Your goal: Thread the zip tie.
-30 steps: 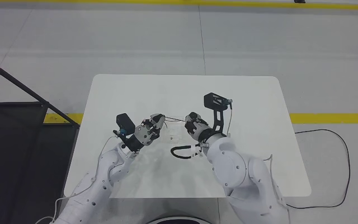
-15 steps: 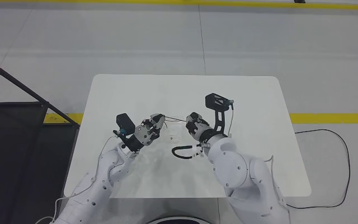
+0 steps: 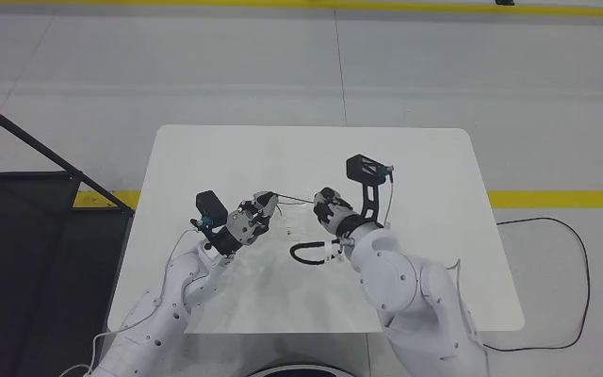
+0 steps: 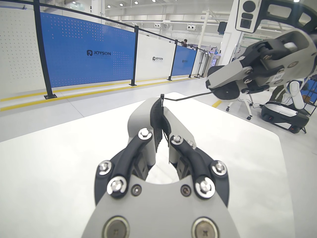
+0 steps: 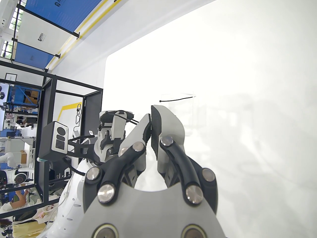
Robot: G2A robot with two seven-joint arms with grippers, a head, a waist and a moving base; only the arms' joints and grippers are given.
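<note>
Top view: the white table (image 3: 415, 160) sits at frame centre. The left gripper (image 3: 262, 205) is left of centre and the right gripper (image 3: 323, 200) just right of centre, both well apart from every table edge. The zip tie (image 3: 294, 199) is a thin black line stretched between the two, off the tabletop. A yellow floor line (image 3: 546, 199) runs off at right. A black framed screen (image 3: 38, 245) is at lower left, close beside the table's left edge.

Left wrist view: the left gripper (image 4: 159, 110) has its pads pressed together on the zip tie's head end. The strap (image 4: 188, 97) spans the air to the right gripper (image 4: 211, 90), which is clamped on the far end. There is a small printed sticker (image 4: 277, 76) on the right gripper's side. Blue fence panels (image 4: 84, 53) carry dark logo print. The table corner lies beyond the grippers.

Right wrist view: the right gripper (image 5: 151, 120) is closed down to a sliver. The zip tie (image 5: 127, 119) enters at its fingertip side, coming from the left gripper (image 5: 111, 118). A second thin black strip (image 5: 177, 99) with a knob end lies on the table beyond the fingertips. Blue panels (image 5: 62, 1) with logo print stand past the table edge.
</note>
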